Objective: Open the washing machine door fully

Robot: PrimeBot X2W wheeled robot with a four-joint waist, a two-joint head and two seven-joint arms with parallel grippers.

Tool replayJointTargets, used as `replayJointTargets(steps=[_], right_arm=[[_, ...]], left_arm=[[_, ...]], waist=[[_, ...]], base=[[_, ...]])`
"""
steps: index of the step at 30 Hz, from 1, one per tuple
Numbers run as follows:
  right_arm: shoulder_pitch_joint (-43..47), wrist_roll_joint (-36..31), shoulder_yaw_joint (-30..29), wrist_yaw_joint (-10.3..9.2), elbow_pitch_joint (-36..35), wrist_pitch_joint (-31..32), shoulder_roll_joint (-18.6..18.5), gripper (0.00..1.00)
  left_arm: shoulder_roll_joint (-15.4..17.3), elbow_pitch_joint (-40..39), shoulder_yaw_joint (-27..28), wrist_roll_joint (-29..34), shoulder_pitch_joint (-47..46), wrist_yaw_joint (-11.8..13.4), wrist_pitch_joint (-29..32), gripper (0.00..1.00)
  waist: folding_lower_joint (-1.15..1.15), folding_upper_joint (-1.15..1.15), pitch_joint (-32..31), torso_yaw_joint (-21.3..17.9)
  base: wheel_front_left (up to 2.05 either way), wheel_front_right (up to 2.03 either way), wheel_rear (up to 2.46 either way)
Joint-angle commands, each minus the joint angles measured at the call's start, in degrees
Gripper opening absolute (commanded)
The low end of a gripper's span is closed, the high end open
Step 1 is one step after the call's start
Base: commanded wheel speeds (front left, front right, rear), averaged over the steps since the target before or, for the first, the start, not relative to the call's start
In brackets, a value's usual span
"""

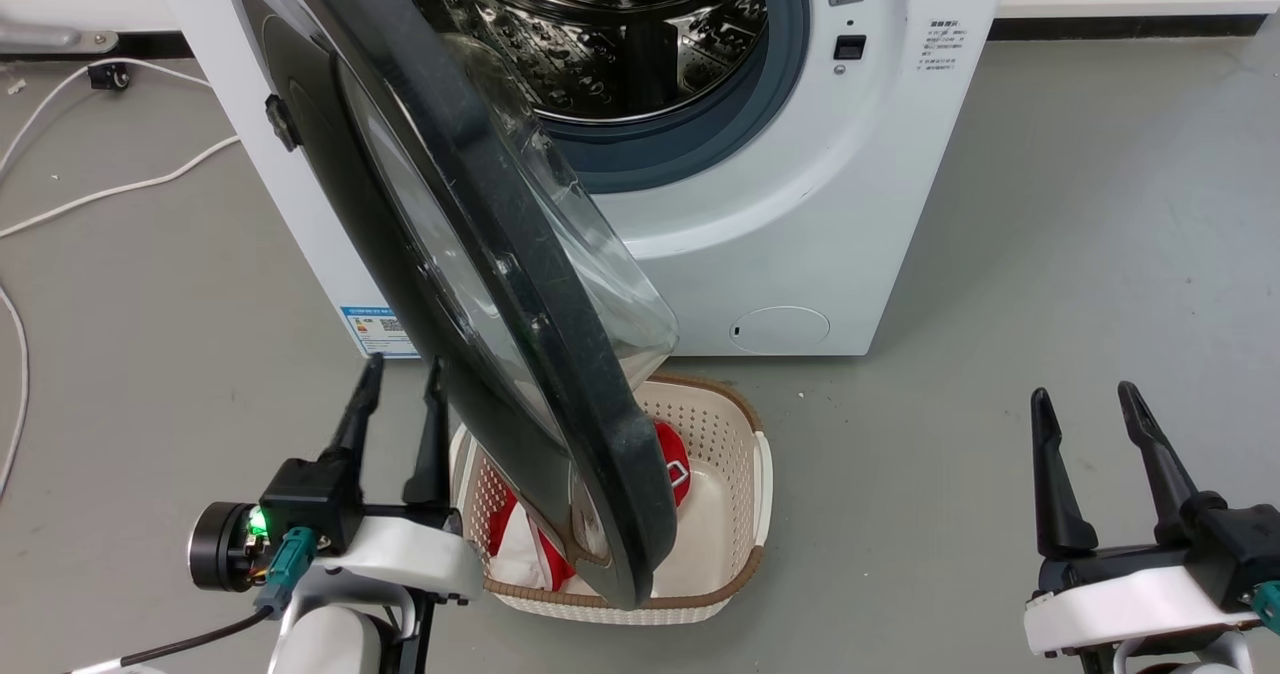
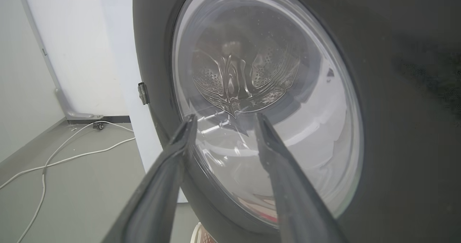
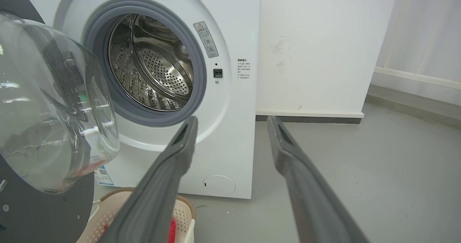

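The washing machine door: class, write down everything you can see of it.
The washing machine door is a round glossy black disc with a clear bulging glass bowl at its centre. It stands partly open, swung out from the white machine, its lower edge over the basket. The left gripper, fingers open, stands beside its outer face.

Legend: on the washing machine [image 3: 234, 135] front you find a grey warning sticker [image 3: 206, 39] with a triangle sign, a block of small print [image 3: 243, 68] to the right of the latch socket, and a blue-edged label [image 1: 378, 329] carrying a QR code. You cannot read any of the wording.
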Motion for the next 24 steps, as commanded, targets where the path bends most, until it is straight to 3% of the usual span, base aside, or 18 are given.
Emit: replayJointTargets(steps=[1, 12, 24], right_arm=[[-0.73, -0.12, 0.01, -0.04, 0.08, -0.28, 0.11, 1.00], [-0.61, -0.02, 0.10, -0.04, -0.29, -0.58, 0.11, 1.00], [-0.58, 0.21, -0.26, -0.04, 0.07, -0.62, 0.11, 1.00]], left_arm=[[0.10, 0.10, 0.04, -0.04, -0.15, -0.34, -0.16, 0.00], [0.05, -2.93, 1.01, -1.01, -1.30, -0.53, -0.15, 0.00], [0.10, -21.25, 3.29, 0.39, -4.51, 0.41, -0.15, 0.00]], waist=[[0.00, 0.00, 0.01, 0.00], [0.00, 0.00, 0.36, 0.19], [0.00, 0.00, 0.08, 0.50]], base=[[0.00, 0.00, 0.00], [0.00, 0.00, 0.00], [0.00, 0.00, 0.00]])
